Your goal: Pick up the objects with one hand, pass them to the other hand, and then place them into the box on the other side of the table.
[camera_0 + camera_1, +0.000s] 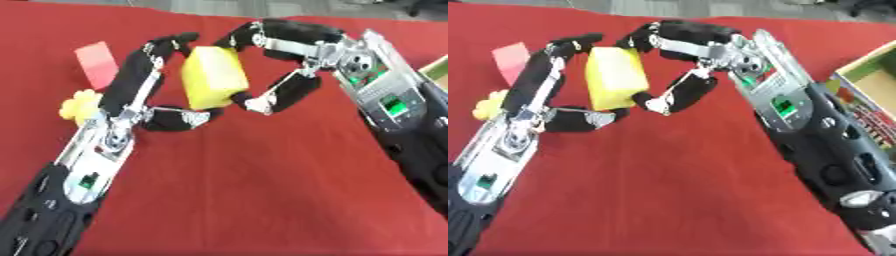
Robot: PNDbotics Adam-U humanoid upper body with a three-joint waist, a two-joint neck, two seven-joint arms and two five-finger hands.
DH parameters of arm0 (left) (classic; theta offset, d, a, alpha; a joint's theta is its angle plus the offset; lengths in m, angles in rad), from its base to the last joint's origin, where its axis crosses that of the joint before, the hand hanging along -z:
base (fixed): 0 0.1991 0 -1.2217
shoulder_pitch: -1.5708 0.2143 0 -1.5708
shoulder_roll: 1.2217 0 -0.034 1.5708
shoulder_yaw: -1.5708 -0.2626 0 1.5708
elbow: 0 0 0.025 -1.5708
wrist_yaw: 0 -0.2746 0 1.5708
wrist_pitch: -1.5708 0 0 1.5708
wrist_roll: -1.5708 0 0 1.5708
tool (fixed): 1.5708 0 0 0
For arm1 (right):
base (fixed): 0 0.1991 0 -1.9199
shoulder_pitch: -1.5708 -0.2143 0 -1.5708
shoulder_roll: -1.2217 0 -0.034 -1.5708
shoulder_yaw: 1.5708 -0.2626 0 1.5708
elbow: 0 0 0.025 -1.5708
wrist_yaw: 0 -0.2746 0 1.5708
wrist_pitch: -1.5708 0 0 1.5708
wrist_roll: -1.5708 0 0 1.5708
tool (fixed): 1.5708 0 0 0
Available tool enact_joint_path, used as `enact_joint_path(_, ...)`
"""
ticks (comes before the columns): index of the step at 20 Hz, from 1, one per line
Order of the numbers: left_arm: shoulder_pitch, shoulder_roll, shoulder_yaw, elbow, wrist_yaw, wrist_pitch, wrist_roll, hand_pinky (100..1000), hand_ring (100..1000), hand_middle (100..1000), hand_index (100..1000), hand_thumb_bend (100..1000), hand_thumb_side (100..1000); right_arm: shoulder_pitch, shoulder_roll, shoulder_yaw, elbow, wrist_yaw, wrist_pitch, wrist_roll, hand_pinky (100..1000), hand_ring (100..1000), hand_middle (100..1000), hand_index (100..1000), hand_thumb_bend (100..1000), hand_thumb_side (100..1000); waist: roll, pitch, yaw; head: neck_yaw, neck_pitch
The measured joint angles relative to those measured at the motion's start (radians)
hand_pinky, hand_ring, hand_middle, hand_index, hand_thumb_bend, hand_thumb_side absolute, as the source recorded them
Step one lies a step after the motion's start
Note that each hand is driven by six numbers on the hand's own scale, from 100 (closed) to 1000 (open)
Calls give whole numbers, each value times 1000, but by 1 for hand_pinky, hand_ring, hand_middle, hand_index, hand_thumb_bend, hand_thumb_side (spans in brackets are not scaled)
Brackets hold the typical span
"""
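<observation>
- Left hand (144, 107), entering from the lower left, has fingers curled up one side of a yellow block (213, 77) and its thumb under the lower edge: gripping it.
- Right hand (289, 60), entering from the right, wraps the same block from the other side; fingers arch over the top, thumb meets the lower right corner. Also gripping.
- Block sits between both hands, lifted off the red tabletop (262, 190), roughly centre-left of the view.
- Judgement: this is the hand-over step, both hands on the block at once. Which hand is giving cannot be read from the frames; the box (868, 80) lies on the right, so the right hand looks like the receiver.
- Next move likely calls for the left hand to uncurl and draw clear, then the right arm to swing toward the box.
- Block: rectangular, soft-edged, matte yellow, looks like sponge or foam.
- Tabletop cover: red, cloth-like, flat.
- Pink block (96, 62) stands on the tabletop behind the left hand; a small yellow lumpy thing (77, 105) lies just beside the left wrist.
- Box: only a corner shows, pale rim, greenish inside.
</observation>
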Motion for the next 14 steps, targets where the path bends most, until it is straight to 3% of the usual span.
enact_joint_path(7,41,56,30,-1,28,26,24,777,736,591,881,625,332,33,-63,-71,-83,-105,82,-29,875,858,438,497,100,100,8,0,-3,-18,0)
enact_joint_path(14,78,114,65,-29,53,55,48,775,730,588,878,601,330,116,-167,-191,-163,-220,202,-93,878,869,447,505,100,100,18,-1,-13,-54,0)
